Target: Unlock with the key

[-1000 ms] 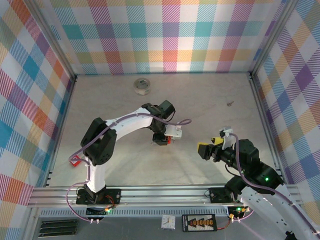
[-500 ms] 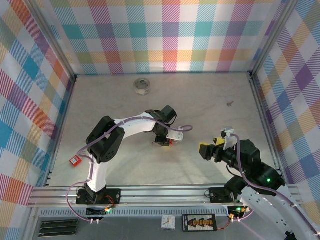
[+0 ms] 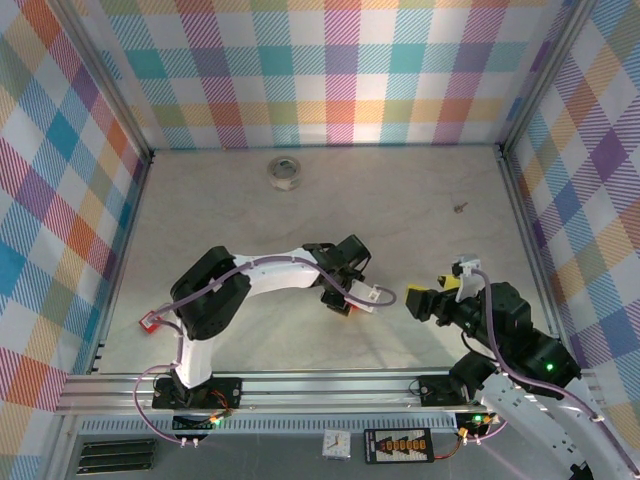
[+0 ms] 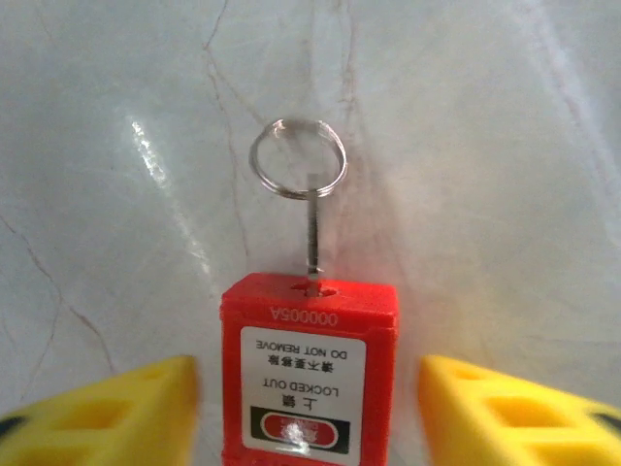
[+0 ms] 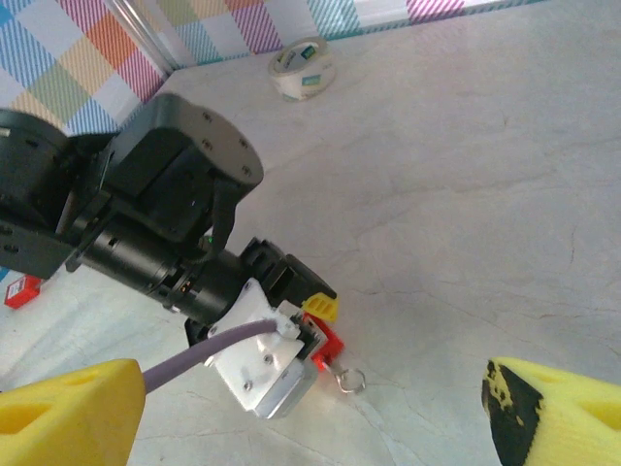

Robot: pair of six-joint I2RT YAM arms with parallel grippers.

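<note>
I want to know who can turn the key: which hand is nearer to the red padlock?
Left. The left hand straddles the red padlock, a finger on each side, not touching. The right hand hangs open to its right, clearly apart.

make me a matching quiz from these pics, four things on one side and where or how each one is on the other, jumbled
1 red padlock
2 key
3 tape roll
4 right fingers

a near the back wall
b spread wide, nothing between them
c pushed into the padlock's keyhole
d between the left fingers, a gap on each side

Pairs: 1-d, 2-c, 3-a, 4-b
</note>
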